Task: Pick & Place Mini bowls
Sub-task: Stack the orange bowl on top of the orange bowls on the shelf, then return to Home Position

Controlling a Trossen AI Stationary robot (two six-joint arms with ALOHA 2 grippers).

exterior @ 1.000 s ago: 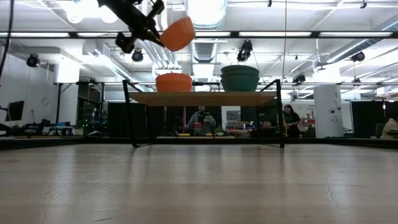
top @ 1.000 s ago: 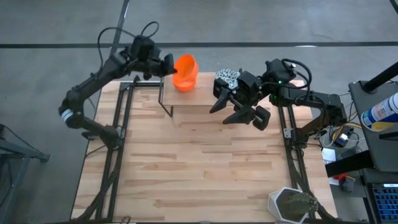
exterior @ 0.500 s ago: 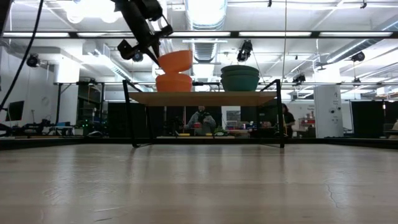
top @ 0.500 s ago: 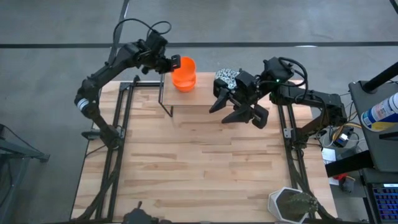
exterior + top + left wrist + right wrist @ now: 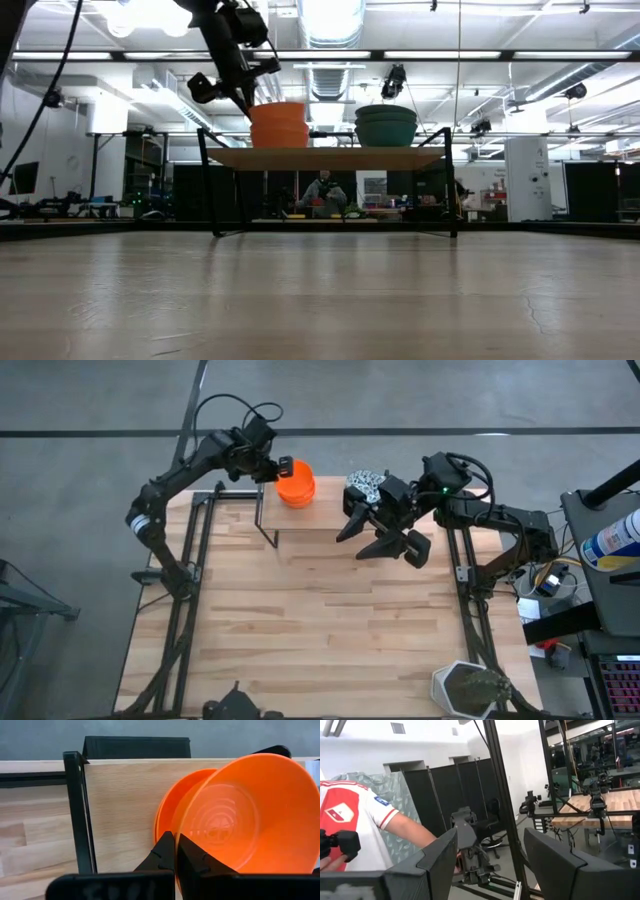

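Plain bright orange plastic mini bowl [image 5: 250, 815] now lowered onto second orange bowl [image 5: 172, 815] on far-left wooden shelf [image 5: 320, 510]. Left tool [image 5: 176, 851] still pinching rim; release next. Right tool [image 5: 385, 538] spread, waiting near speckled bowls [image 5: 364, 483].

Bright ceiling strip lights [image 5: 330, 20] glared overhead, washing out the low view; the light wooden table [image 5: 320, 300] near the lens looked soft.

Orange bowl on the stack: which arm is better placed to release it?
Left. Its end effector pinches the top orange bowl's rim on the stack; the right end effector hangs open, apart.
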